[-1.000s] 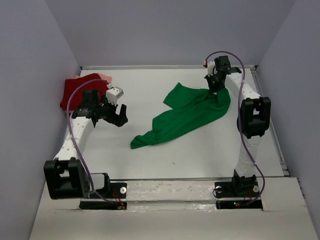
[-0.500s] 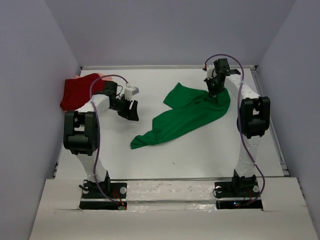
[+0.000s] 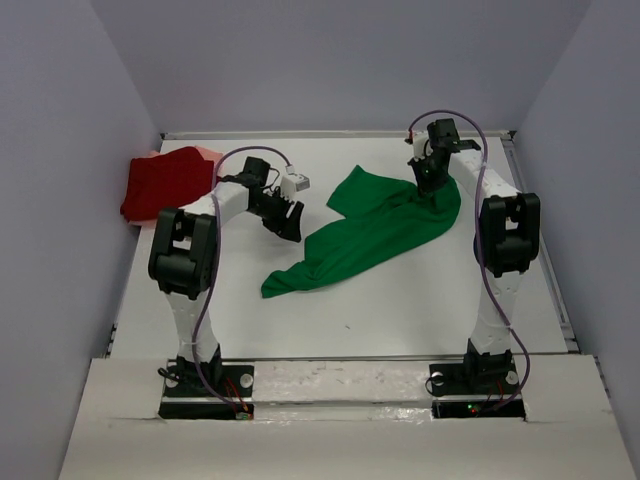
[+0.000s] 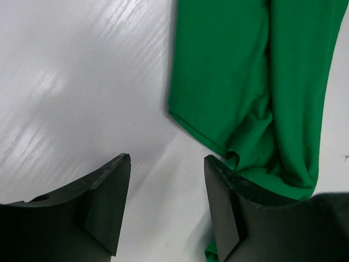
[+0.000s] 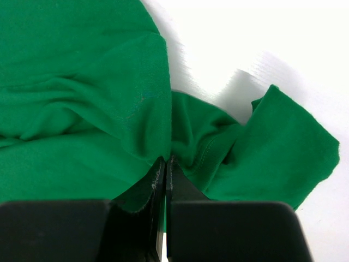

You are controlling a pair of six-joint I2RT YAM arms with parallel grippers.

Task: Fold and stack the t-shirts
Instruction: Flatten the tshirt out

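The bright green t-shirt [image 3: 375, 228] lies crumpled across the middle of the table, stretched from the back right to the front left. My right gripper [image 3: 430, 180] is shut on a fold of the green shirt [image 5: 109, 109] at its back right corner. My left gripper [image 3: 288, 222] is open and empty, just left of the green shirt [image 4: 245, 82], over bare table. The dark red t-shirt [image 3: 165, 182] lies folded at the back left. An edge of the pale pink t-shirt [image 3: 210, 152] shows behind it.
The white table [image 3: 400, 300] is walled at the back and both sides. A rail [image 3: 545, 250] runs along the right edge. The arm bases stand on the near ledge [image 3: 340, 385].
My left arm has swung right from beside the red shirt to just left of the green shirt, gripper still open. My right gripper has stayed shut on the green shirt.
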